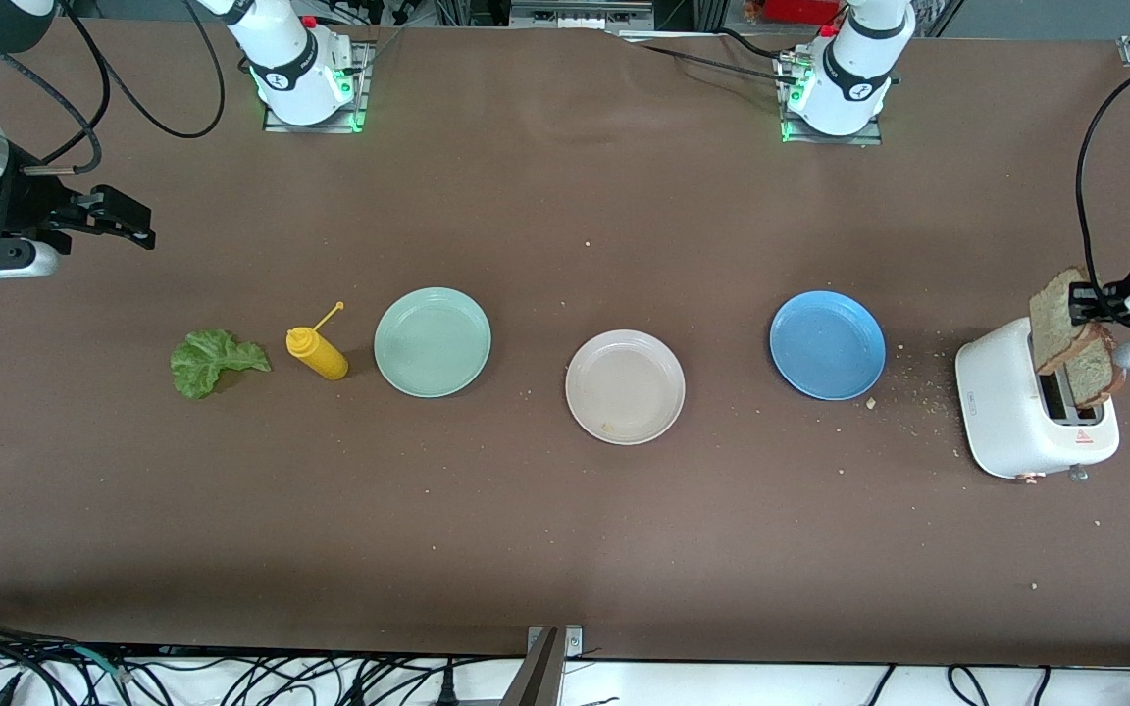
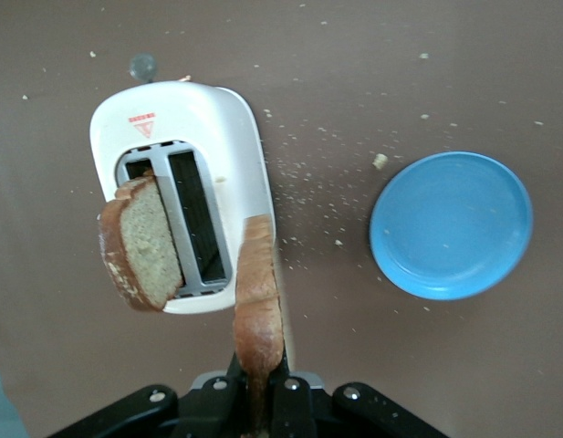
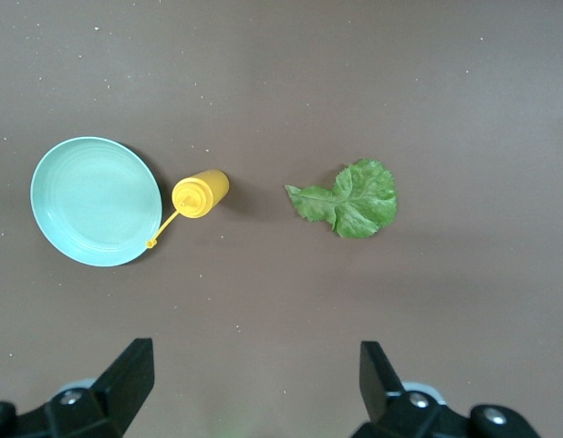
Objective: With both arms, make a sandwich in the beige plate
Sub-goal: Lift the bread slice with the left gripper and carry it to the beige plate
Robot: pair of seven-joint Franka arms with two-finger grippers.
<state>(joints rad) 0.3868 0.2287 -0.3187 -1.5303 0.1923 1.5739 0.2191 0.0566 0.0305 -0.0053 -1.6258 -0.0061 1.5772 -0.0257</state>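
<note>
- Beige plate [image 1: 625,386] sits bare on the table in the front view, between a mint-green plate [image 1: 433,341] and a blue plate [image 1: 827,344]. The left gripper [image 1: 1087,304] hangs over the toaster [image 1: 1026,417].
- Left wrist view: left gripper [image 2: 254,388] clamped on a bread slice [image 2: 258,310] above the toaster [image 2: 235,164]; second slice [image 2: 144,245] stands in a slot.
- Right wrist view: right gripper [image 3: 254,365] spread wide, holding nothing, over bare table near the lettuce leaf [image 3: 349,199] and yellow bottle [image 3: 201,192].

High front camera overlooks the whole table [image 1: 565,549]; wrist cameras look straight down at either end.
</note>
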